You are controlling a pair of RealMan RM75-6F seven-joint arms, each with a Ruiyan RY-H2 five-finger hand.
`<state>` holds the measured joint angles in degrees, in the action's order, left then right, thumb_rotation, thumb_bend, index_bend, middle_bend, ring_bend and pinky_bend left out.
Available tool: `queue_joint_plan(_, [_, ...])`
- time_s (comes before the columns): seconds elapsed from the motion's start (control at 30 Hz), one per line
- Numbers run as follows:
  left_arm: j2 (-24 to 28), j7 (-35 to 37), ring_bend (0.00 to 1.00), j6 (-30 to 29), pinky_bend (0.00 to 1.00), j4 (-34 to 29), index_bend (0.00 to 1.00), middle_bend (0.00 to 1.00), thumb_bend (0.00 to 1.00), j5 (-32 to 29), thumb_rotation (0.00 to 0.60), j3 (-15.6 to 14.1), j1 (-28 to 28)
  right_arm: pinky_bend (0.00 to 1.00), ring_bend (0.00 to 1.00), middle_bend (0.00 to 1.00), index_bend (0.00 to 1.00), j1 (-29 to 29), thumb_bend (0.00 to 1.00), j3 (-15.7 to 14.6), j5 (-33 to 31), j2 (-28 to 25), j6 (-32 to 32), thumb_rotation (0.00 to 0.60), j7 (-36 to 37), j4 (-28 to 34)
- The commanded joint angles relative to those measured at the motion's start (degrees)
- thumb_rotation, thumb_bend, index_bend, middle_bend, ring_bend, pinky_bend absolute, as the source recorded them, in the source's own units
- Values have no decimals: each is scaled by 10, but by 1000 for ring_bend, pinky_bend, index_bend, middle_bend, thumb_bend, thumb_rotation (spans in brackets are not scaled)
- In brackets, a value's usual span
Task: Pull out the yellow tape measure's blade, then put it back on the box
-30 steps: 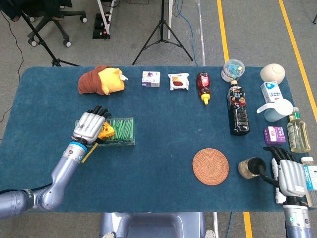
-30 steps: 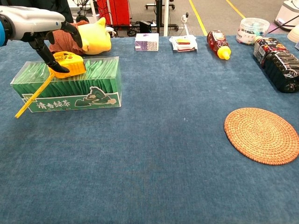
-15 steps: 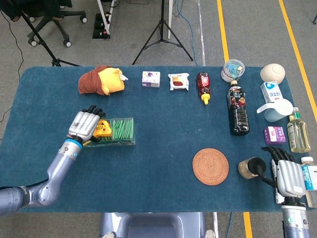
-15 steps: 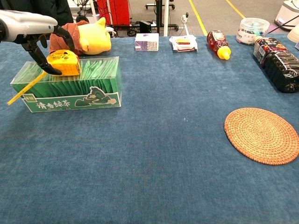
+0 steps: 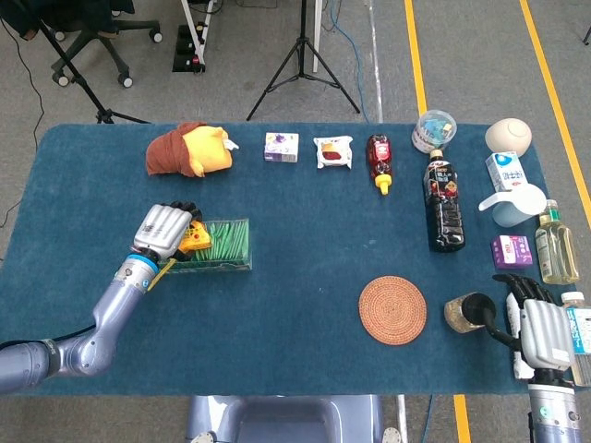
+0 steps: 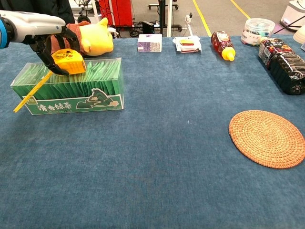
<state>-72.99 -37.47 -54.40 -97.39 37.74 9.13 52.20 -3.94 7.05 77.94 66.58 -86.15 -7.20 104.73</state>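
The yellow tape measure (image 5: pixel 195 239) (image 6: pixel 70 61) sits on the left end of the clear box of green tea packets (image 5: pixel 229 246) (image 6: pixel 76 93). My left hand (image 5: pixel 162 231) (image 6: pixel 44 37) grips its case, dark fingers wrapped over the top and side. The yellow blade (image 5: pixel 163 272) (image 6: pixel 32 90) is pulled out and slants down-left past the front of the box. My right hand (image 5: pixel 541 334) shows only in the head view, at the table's front right edge, holding nothing, its fingers apart.
A plush toy (image 5: pixel 189 149) lies behind the box. Small packets (image 5: pixel 282 147), a red sauce bottle (image 5: pixel 379 160) and a dark bottle (image 5: pixel 443 204) line the back. A woven coaster (image 5: pixel 392 309) and a brown jar (image 5: pixel 464 312) lie near my right hand, beside several containers.
My left hand shifted only slightly over the box and closed further around the tape measure. The blade's free end swung with it. The right hand stayed still.
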Motion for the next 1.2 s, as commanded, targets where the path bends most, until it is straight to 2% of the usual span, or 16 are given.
queue_joint_plan(0.03, [-1,10,362,-3,455,2,518,363,310,14,600,1,0,241,221,275,251,0,402,2,-1,0,-2,542,0,1])
queue_joint_plan(0.33, [8,28,399,7,512,-1,534,406,331,31,600,7,11,243,221,275,251,1,402,6,-4,-3,-3,538,-1,9])
queue_joint_plan(0.6, [29,31,399,50,512,-12,546,425,352,54,600,10,41,247,221,275,251,-11,402,7,8,-5,12,537,5,27])
queue_joint_plan(0.73, [38,32,399,79,512,-21,546,432,359,68,600,12,64,254,221,276,249,-26,401,9,23,-4,32,542,37,45])
queue_joint_plan(1.2, [36,33,402,109,512,-34,546,446,364,41,600,18,124,279,221,256,213,-69,364,18,46,29,73,534,81,73])
